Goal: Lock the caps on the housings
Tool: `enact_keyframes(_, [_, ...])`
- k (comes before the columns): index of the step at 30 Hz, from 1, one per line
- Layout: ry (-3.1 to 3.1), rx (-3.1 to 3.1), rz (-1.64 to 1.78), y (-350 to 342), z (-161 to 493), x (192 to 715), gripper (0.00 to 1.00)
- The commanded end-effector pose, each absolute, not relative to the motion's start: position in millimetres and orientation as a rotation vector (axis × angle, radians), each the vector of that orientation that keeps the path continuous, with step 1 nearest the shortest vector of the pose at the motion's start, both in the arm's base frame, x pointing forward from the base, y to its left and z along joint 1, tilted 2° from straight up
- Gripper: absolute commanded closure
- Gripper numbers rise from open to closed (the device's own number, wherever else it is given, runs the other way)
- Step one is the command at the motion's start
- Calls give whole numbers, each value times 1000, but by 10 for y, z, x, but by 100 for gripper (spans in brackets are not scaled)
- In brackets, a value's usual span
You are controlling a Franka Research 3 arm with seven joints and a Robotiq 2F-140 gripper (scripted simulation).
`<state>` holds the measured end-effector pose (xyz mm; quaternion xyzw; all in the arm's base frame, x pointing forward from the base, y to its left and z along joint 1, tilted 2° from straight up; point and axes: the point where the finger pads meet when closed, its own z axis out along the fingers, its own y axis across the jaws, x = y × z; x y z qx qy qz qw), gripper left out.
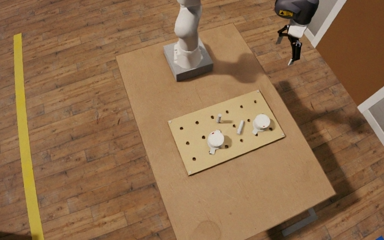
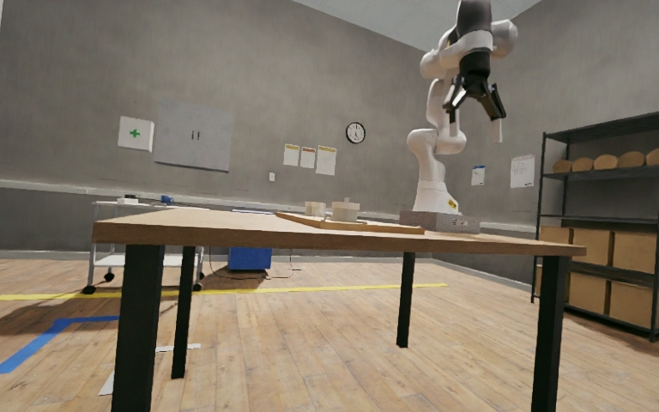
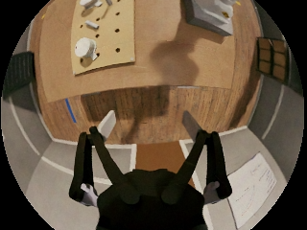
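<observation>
Two capped housings point(image 1: 215, 139) point(image 2: 345, 212) point(image 3: 85, 48) await turning, I judge; my tool point(image 1: 284, 53) point(image 2: 474, 127) point(image 3: 149, 116), spread wide, must travel across to one, then down.

Grey walls point(image 2: 272, 72) enclose a plank floor point(image 1: 84, 141) point(image 2: 291, 330) point(image 3: 153, 110).

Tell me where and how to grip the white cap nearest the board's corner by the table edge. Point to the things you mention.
Best come straight down over the white cap point(image 1: 261, 121) point(image 3: 85, 47), the pincer point(image 1: 283, 53) point(image 2: 474, 127) point(image 3: 149, 116) open, and close on opposite sides of its round rim. It looks upright with its top uncovered; the tab low on one side is probably best left outside the grip.
</observation>
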<state>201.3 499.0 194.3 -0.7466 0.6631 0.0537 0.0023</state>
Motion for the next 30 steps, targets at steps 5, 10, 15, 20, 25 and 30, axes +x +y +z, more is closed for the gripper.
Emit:
enact_keyframes(5, [2080, -2342, 169, 4990, 1944, 2013, 0])
enact_keyframes(10, [2080, -2342, 169, 4990, 1944, 2013, 0])
enact_keyframes(15, [2080, -2342, 169, 4990, 1944, 2013, 0])
enact_keyframes(20, [2080, -2342, 169, 4990, 1944, 2013, 0])
enact_keyframes(25, [2109, -2316, 164, 4942, 1930, 2088, 0])
enact_keyframes(30, [2491, -1907, 107, 4256, 1756, 2857, 0])
